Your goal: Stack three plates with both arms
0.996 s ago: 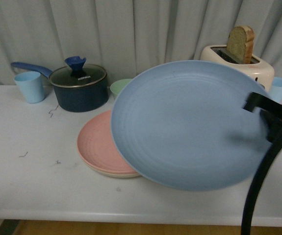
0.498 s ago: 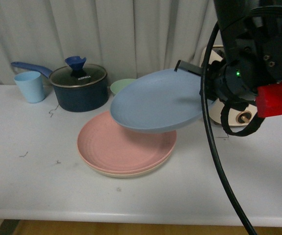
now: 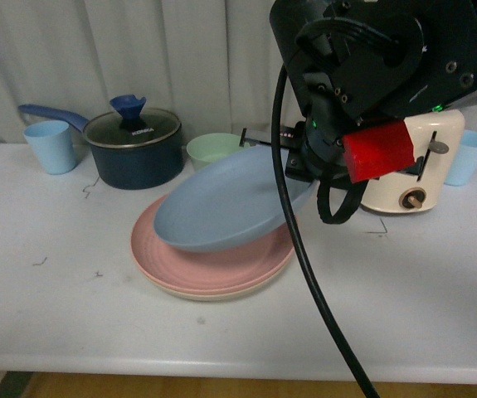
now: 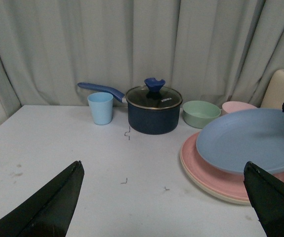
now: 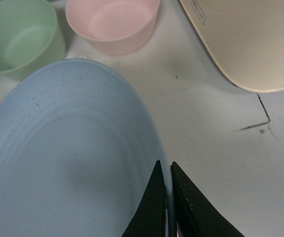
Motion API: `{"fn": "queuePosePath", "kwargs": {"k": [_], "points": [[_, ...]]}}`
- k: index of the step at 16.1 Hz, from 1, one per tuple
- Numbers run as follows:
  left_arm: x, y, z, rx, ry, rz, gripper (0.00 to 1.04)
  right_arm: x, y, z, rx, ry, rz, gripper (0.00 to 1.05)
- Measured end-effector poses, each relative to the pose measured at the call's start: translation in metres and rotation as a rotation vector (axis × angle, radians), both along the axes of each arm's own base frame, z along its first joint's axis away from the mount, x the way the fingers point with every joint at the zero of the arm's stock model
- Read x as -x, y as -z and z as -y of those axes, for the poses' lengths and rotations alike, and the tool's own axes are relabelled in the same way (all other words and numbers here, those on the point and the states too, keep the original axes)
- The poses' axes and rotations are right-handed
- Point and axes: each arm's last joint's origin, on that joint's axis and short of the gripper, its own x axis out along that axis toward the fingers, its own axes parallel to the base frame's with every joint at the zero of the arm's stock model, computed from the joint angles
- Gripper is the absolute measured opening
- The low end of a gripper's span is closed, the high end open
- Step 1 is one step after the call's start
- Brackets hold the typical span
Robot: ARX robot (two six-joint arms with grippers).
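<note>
The pink plate (image 3: 246, 261) lies on the beige plate (image 3: 206, 294) in the middle of the table. My right gripper (image 3: 294, 162) is shut on the far right rim of the blue plate (image 3: 221, 207). The blue plate is tilted, its low left edge at or just above the pink plate. In the right wrist view the gripper (image 5: 165, 165) pinches the blue plate's (image 5: 67, 163) rim. My left gripper (image 4: 162, 164) is open and empty, well above the table to the left of the stack. In its view the blue plate (image 4: 250, 138) sits over the pink plate (image 4: 201, 165).
A dark blue lidded pot (image 3: 134, 149) and a light blue cup (image 3: 51, 147) stand at the back left. A green bowl (image 3: 209, 149) and a pink bowl (image 5: 112, 24) stand behind the stack. A cream toaster (image 3: 412, 174) and another blue cup (image 3: 470, 157) stand at the back right.
My right arm has carried the blue plate away from the camera and down over the pink plate. The plate now hangs lower and further left, tilted down to the left.
</note>
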Motion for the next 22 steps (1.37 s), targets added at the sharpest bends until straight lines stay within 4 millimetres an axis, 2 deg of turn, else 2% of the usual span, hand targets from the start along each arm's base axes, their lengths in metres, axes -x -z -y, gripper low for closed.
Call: {"fn": "queuePosePath", "kwargs": {"k": [1, 5, 10, 13, 14, 16, 19, 20, 22], "points": [[0.0, 0.0, 0.0, 0.0, 0.0, 0.0, 0.98, 0.0, 0.007, 0.001, 0.028, -0.005, -0.03, 0.03], [0.0, 0.0, 0.0, 0.0, 0.0, 0.0, 0.98, -0.002, 0.009, 0.001, 0.073, -0.035, -0.035, 0.03], [0.0, 0.0, 0.0, 0.0, 0.0, 0.0, 0.98, -0.016, 0.012, -0.004, 0.127, -0.109, -0.058, 0.03], [0.0, 0.0, 0.0, 0.0, 0.0, 0.0, 0.98, -0.008, 0.017, -0.017, 0.201, -0.207, -0.06, 0.36], [0.0, 0.0, 0.0, 0.0, 0.0, 0.0, 0.98, -0.003, 0.018, -0.019, 0.213, -0.227, -0.056, 0.43], [0.0, 0.0, 0.0, 0.0, 0.0, 0.0, 0.98, 0.013, 0.021, -0.016, 0.236, -0.26, -0.069, 0.65], [0.0, 0.0, 0.0, 0.0, 0.0, 0.0, 0.98, 0.016, 0.007, -0.008, 0.208, -0.266, -0.03, 0.88], [0.0, 0.0, 0.0, 0.0, 0.0, 0.0, 0.98, 0.015, -0.004, -0.003, 0.166, -0.268, 0.013, 0.99], [0.0, 0.0, 0.0, 0.0, 0.0, 0.0, 0.98, 0.022, -0.028, 0.01, 0.104, -0.258, 0.121, 0.97]]}}
